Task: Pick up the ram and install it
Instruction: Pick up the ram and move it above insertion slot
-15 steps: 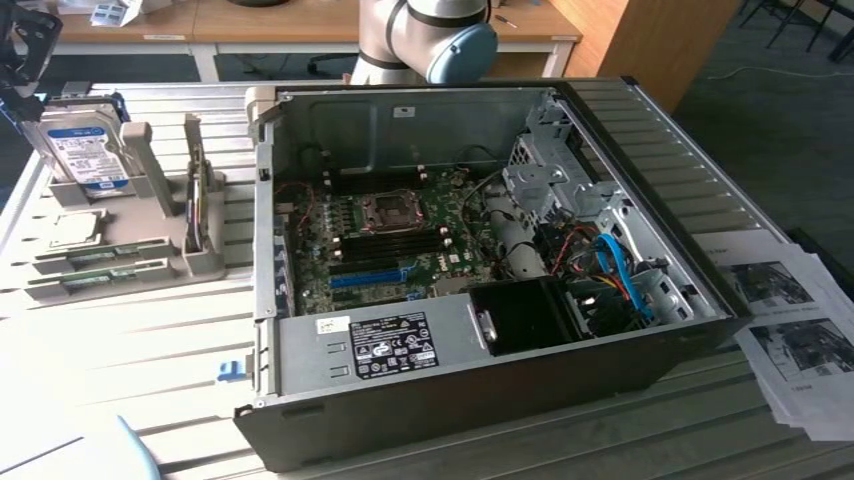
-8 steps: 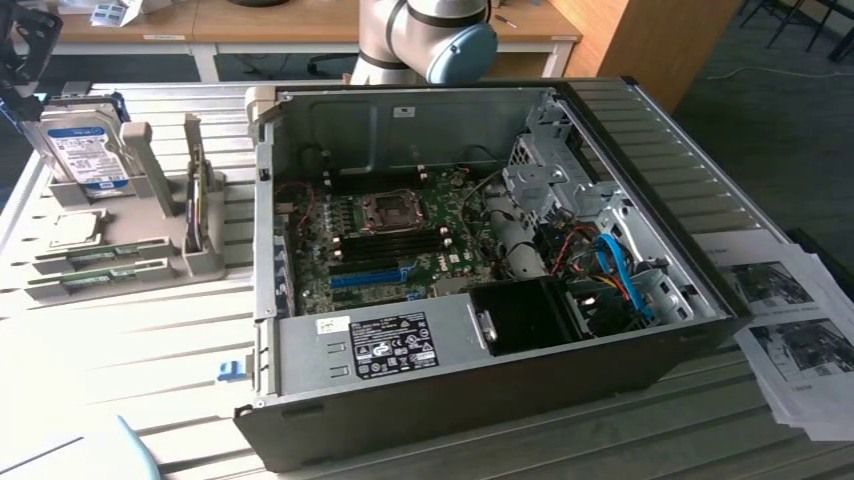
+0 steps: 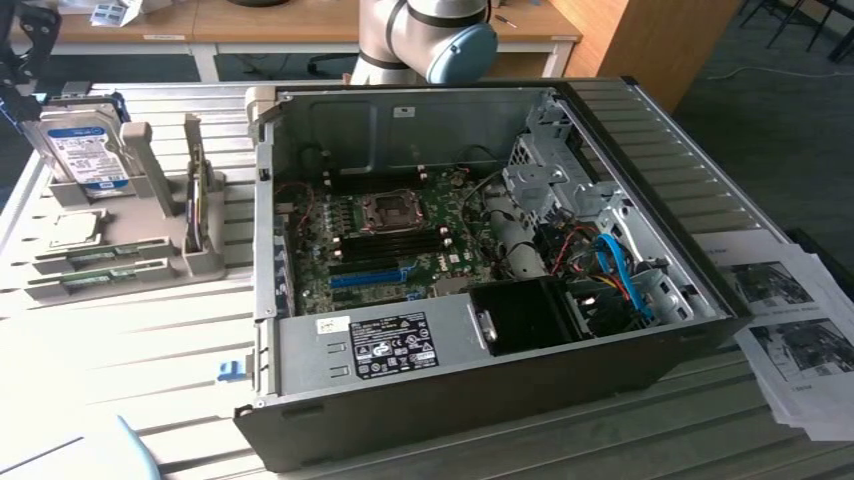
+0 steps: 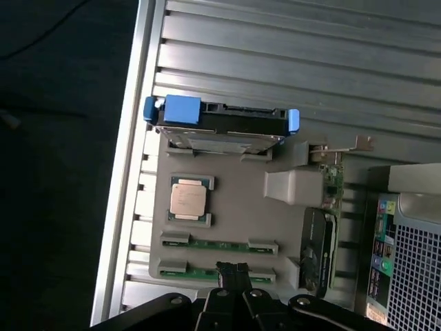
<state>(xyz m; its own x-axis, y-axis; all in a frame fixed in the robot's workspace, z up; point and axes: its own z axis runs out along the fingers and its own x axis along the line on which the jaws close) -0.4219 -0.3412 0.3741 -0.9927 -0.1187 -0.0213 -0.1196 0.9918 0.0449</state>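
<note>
While the ram (image 4: 196, 274) lies in its tray (image 4: 289, 227), the gripper (image 4: 233, 270) hovers.

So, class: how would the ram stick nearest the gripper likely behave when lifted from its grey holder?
The ram looks like a thin, flat board, so it is probably stiff and light. It sits between end clips of the grey holder, so it may bind unless lifted straight. Being so thin, it could crack if twisted.
</note>
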